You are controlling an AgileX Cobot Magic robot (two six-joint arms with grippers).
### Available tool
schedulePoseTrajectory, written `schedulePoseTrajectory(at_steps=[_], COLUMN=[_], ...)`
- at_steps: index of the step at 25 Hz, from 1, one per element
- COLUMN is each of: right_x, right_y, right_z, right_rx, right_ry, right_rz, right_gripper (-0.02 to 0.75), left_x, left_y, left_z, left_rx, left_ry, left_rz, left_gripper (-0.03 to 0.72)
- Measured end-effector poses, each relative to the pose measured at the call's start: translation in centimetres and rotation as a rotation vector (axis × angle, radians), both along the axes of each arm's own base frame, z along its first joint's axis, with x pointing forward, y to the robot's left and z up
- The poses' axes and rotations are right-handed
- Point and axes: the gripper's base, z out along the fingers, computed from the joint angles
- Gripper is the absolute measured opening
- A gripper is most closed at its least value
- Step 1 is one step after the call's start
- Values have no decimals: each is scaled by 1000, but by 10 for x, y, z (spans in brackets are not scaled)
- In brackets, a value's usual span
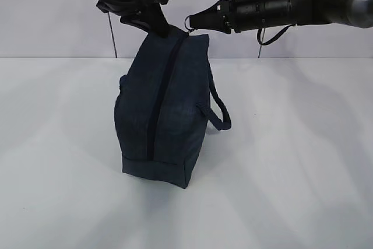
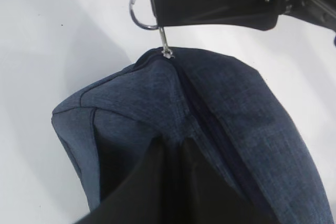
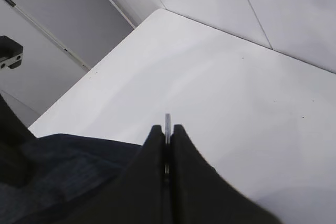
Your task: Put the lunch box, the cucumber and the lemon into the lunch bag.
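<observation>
At the top of the lunch bag [image 1: 166, 106], fabric is clamped by the left pincer [image 1: 156, 26] and the ring pull [image 2: 143, 4] by the right pincer [image 1: 195, 21]; letting go of the pull appears next, with the zipper already closed.

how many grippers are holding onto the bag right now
2. The left gripper pinches the fabric at the top end of the lunch bag; the right gripper is shut on its silver ring pull beside it.
</observation>
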Motion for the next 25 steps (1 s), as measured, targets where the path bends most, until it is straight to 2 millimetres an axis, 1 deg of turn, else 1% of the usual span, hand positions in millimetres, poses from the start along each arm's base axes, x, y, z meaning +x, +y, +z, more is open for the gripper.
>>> schedulePoseTrajectory(at_steps=[6,12,25], right_x=[1,2,3], right_y=[-1,-2,-2], right_z=[0,-2,-3], right_rx=[-8,-25,-34], right_ry=[3,10,16], right_rz=[-11,-28,-39], right_gripper=[20,20,20], left_x=[-6,-14,-27], left_y=[-1,1,7], left_z=[8,26,46], left_rx=[3,1,7], left_ry=[-9,-44,-66], left_rz=[-18,-34,-58], left_gripper=[24,24,24])
